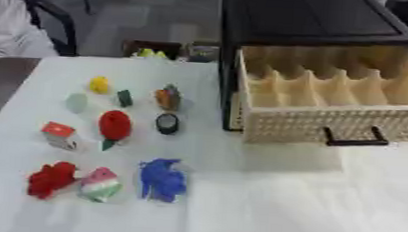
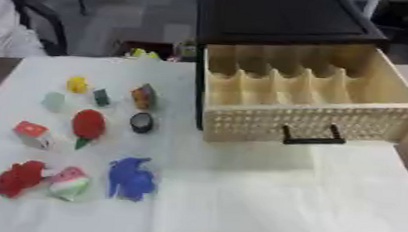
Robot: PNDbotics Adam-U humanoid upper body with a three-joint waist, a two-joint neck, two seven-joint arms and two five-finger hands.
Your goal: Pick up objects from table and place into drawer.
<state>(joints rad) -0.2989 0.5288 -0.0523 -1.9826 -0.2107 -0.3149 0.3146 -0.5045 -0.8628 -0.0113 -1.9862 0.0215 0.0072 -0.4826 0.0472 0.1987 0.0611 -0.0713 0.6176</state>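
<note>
A pale wooden drawer (image 1: 330, 122) with a black handle (image 1: 357, 138) stands pulled open from a black cabinet (image 1: 309, 18); its compartments hold nothing I can see. Small objects lie on the white table's left half: a yellow piece (image 1: 100, 85), a pale green piece (image 1: 77, 102), a dark green piece (image 1: 124, 98), an orange-and-grey piece (image 1: 168, 98), a black round piece (image 1: 167, 123), a red strawberry shape (image 1: 114, 126), a red-and-white block (image 1: 59, 135), a red crumpled shape (image 1: 51, 179), a watermelon-coloured piece (image 1: 100, 184), a blue shape (image 1: 161, 180). Neither hand shows.
The white table (image 1: 308, 203) stretches bare to the front right below the drawer. A person in white sits on a chair (image 1: 54, 22) at the far left edge. Small items (image 1: 154, 51) lie beyond the table's far edge.
</note>
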